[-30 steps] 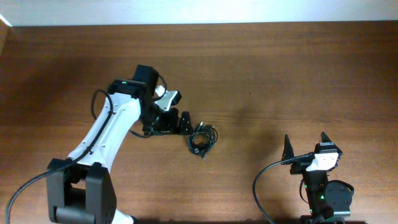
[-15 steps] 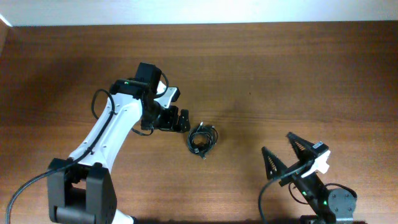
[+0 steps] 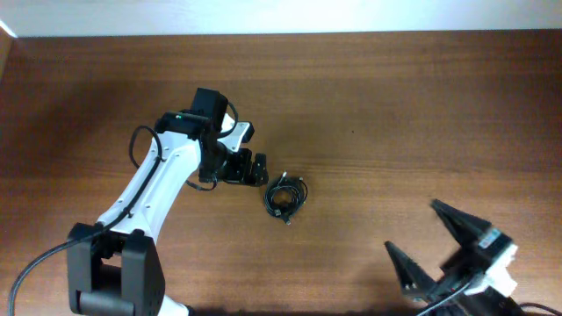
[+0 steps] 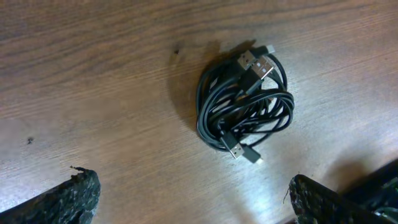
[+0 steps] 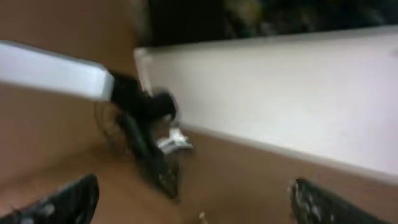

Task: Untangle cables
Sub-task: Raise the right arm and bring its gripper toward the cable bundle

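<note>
The cables (image 3: pixel 286 195) lie as one small knotted bundle of thin black cords on the wooden table, near its middle. In the left wrist view the cables (image 4: pixel 245 102) show coiled loops and several small plug ends. My left gripper (image 3: pixel 259 168) stands open just left of the bundle and does not touch it. Its two fingers frame bare wood below the bundle, with the left gripper (image 4: pixel 196 202) holding nothing. My right gripper (image 3: pixel 433 241) is open and empty at the table's lower right, far from the bundle. The right wrist view is blurred; the right gripper (image 5: pixel 196 205) shows both fingers wide apart.
The wooden table (image 3: pixel 395 114) ends at a pale wall strip along the far edge. The white left arm (image 3: pixel 149 184) reaches in from its base at lower left. In the blurred right wrist view the left arm (image 5: pixel 146 124) stands ahead, with the white wall (image 5: pixel 280 93) behind.
The right arm has risen at the lower right and turned its gripper up to about level, jaws still wide. The left gripper has drawn slightly back from the bundle. The cables have not moved.
</note>
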Robot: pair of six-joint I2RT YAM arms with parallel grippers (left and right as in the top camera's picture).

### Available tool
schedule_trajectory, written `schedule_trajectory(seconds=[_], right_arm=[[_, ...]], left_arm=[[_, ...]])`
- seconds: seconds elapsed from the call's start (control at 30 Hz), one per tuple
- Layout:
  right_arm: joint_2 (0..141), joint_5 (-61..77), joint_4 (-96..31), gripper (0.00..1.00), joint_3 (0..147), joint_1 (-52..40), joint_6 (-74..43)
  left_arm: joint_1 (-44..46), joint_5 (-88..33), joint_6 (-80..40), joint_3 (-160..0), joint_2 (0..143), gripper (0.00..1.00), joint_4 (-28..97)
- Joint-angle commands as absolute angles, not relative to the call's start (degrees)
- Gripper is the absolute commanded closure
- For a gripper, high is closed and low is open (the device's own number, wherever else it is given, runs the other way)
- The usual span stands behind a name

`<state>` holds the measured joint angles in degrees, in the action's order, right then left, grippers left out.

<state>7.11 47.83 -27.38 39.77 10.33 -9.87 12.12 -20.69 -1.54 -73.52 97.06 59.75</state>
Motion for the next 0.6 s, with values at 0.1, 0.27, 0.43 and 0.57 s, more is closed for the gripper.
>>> schedule_trajectory(seconds=[0.1,0.27,0.43,0.57], right_arm=[[27.1,41.1,-62.4,0.02,65.9,15.7,4.7],[37.5,52.3,-72.1,0.02,69.6,15.7,-1.1],[45.1,57.7,-72.7,0.02,69.6,15.7,-3.7],[51.0,57.5,-74.7,0.02,69.4,15.7,-3.7]], left_arm=[[12.4,-20.5,-1.3,-74.1,97.5,0.01,58.8],[12.4,-20.6,-1.3,-74.1,97.5,0.01,58.7],[12.4,-20.6,-1.3,-74.1,97.5,0.01,58.9],[12.4,-20.6,-1.3,-74.1,97.5,0.01,58.3]])
